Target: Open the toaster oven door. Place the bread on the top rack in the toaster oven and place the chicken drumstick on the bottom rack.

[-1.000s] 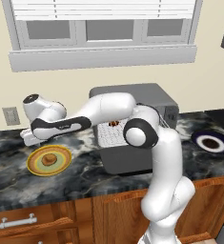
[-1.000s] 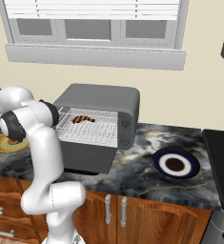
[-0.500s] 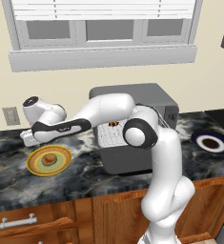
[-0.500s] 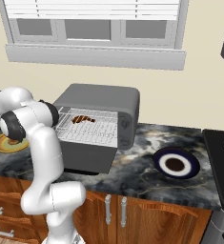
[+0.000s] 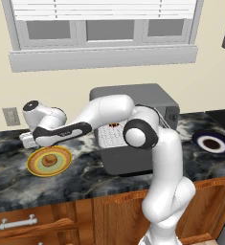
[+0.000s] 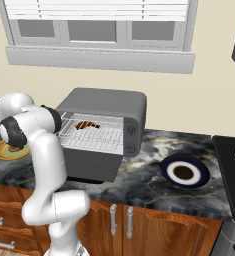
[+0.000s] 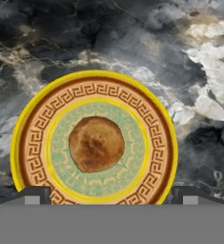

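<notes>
Pincer (image 7: 106, 198) hangs wide open over the bread (image 7: 96, 144) on its yellow plate (image 7: 23, 128), barely moved, near the table's left end; drumstick (image 6: 87, 125) is already inside the toaster oven (image 6: 106, 105).

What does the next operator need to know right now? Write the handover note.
Gripper: open, empty, hanging over the bread.
Bread: centred on the yellow-rimmed plate on the counter, left of the toaster oven.
Toaster oven door: already open, folded down.
Chicken drumstick: lying on a rack inside the oven; which rack I cannot tell.
Done: door open, drumstick loaded.
Left: grasp the bread and set it on the top rack.
</notes>
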